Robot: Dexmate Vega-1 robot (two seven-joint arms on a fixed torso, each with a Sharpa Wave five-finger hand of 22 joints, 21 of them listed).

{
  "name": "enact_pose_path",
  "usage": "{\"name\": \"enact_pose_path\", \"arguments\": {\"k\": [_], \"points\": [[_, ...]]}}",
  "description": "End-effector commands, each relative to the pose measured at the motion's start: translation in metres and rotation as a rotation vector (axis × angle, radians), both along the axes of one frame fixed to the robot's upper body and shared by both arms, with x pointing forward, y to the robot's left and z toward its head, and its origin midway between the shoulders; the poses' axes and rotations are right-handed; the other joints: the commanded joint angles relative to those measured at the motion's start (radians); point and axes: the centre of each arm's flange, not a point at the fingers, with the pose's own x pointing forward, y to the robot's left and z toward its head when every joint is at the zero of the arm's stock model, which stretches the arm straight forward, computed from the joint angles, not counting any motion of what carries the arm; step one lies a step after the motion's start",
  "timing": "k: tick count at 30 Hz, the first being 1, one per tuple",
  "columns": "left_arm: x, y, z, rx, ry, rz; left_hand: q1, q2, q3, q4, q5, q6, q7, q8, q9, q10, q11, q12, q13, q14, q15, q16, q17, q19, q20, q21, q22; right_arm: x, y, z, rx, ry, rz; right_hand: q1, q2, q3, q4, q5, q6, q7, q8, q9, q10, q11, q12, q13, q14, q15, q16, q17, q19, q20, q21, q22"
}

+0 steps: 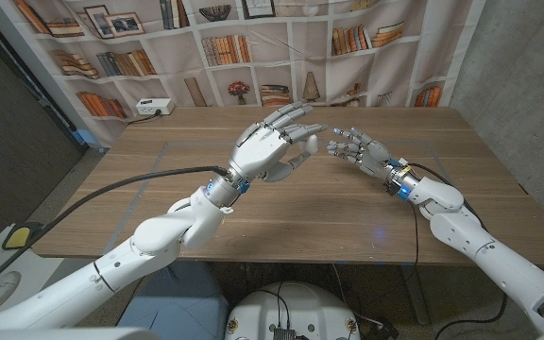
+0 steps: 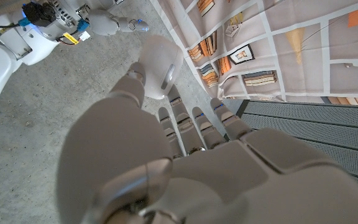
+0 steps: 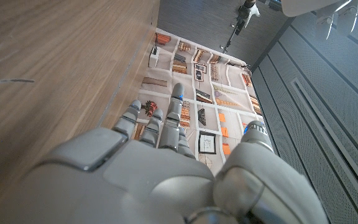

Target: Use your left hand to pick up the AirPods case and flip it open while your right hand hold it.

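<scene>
Left hand [image 1: 274, 144] is raised above the wooden table [image 1: 159, 198], pinching the white AirPods case [image 2: 158, 66] at its fingertips. Right hand [image 1: 359, 149] is near it, fingers spread, holding nothing. White power strip [image 1: 151, 108] at far edge, bookshelf backdrop [image 1: 111, 38] behind.

White arms [image 1: 159, 236], silver-grey hands [image 1: 272, 142], blue wrist rings [image 1: 405, 192], black cables [image 1: 93, 194]

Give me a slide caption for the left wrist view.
Left hand holds the white AirPods case at its fingertips.
</scene>
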Motion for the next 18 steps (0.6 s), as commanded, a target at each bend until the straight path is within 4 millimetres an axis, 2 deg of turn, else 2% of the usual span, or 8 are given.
{"name": "enact_pose_path", "arguments": {"k": [1, 3, 4, 7, 11, 18], "points": [[-0.003, -0.001, -0.003, -0.030, 0.017, -0.031, 0.006, 0.010, -0.005, -0.001, 0.004, 0.011, 0.002, -0.004, 0.004, 0.101, -0.096, 0.007, 0.061, 0.039, -0.031, 0.007, 0.004, 0.011, 0.000, 0.008, 0.005, -0.004, 0.005, 0.000, -0.035, -0.009, 0.056, 0.000, -0.006, 0.002, 0.001, -0.002, 0.006, 0.007, 0.006, 0.003, 0.035, 0.001, 0.011, 0.005, 0.038, 0.008, 0.014, 0.002, 0.013, 0.009, 0.006, 0.003], [-0.004, -0.001, -0.003, -0.033, 0.018, -0.031, 0.006, 0.010, -0.006, -0.001, 0.004, 0.012, 0.002, -0.004, 0.004, 0.102, -0.096, 0.007, 0.061, 0.039, -0.031, 0.007, 0.004, 0.011, 0.000, 0.008, 0.005, -0.004, 0.006, 0.000, -0.041, -0.007, 0.066, -0.002, -0.006, 0.002, 0.002, -0.002, 0.008, 0.010, 0.007, 0.003, 0.044, 0.002, 0.013, 0.006, 0.046, 0.009, 0.016, 0.003, 0.018, 0.013, 0.007, 0.003], [-0.004, 0.000, -0.004, -0.034, 0.018, -0.031, 0.006, 0.010, -0.007, -0.001, 0.004, 0.012, 0.003, -0.005, 0.004, 0.102, -0.096, 0.007, 0.061, 0.039, -0.031, 0.007, 0.004, 0.011, 0.001, 0.007, 0.005, -0.004, 0.007, 0.000, -0.041, -0.009, 0.072, -0.006, -0.004, 0.002, 0.005, -0.003, 0.009, 0.010, 0.006, 0.003, 0.058, -0.016, 0.017, 0.008, 0.056, 0.008, 0.019, 0.004, 0.022, 0.013, 0.006, 0.003], [-0.006, 0.001, -0.004, -0.045, 0.019, -0.033, 0.006, 0.011, -0.008, 0.000, 0.004, 0.012, 0.002, -0.005, 0.004, 0.103, -0.096, 0.006, 0.061, 0.040, -0.031, 0.007, 0.005, 0.011, 0.000, 0.007, 0.005, -0.004, 0.008, -0.001, -0.048, -0.010, 0.084, -0.013, -0.003, 0.001, 0.009, -0.003, 0.010, 0.010, 0.006, 0.003, 0.071, -0.023, 0.020, 0.010, 0.076, 0.007, 0.025, 0.006, 0.033, 0.018, 0.008, 0.003], [-0.006, 0.003, -0.005, -0.065, 0.033, -0.034, 0.007, 0.011, -0.010, 0.000, 0.004, 0.014, 0.001, -0.005, 0.004, 0.103, -0.096, 0.005, 0.062, 0.041, -0.031, 0.007, 0.005, 0.011, 0.000, 0.007, 0.006, -0.005, 0.010, -0.002, -0.041, -0.003, 0.104, -0.023, 0.000, 0.000, 0.014, -0.004, 0.012, 0.011, 0.006, 0.003, 0.086, -0.022, 0.023, 0.013, 0.106, 0.007, 0.035, 0.008, 0.052, 0.022, 0.012, 0.003], [-0.004, 0.004, -0.007, -0.077, 0.055, -0.045, 0.007, 0.012, -0.013, 0.000, 0.004, 0.015, 0.002, -0.006, 0.004, 0.104, -0.096, 0.004, 0.062, 0.042, -0.030, 0.007, 0.005, 0.011, -0.001, 0.007, 0.006, -0.006, 0.016, -0.004, -0.070, 0.003, 0.144, -0.037, 0.002, -0.003, 0.022, -0.005, 0.016, 0.012, 0.006, 0.003, 0.095, -0.018, 0.024, 0.015, 0.123, 0.012, 0.041, 0.011, 0.066, 0.026, 0.014, 0.004]]}}
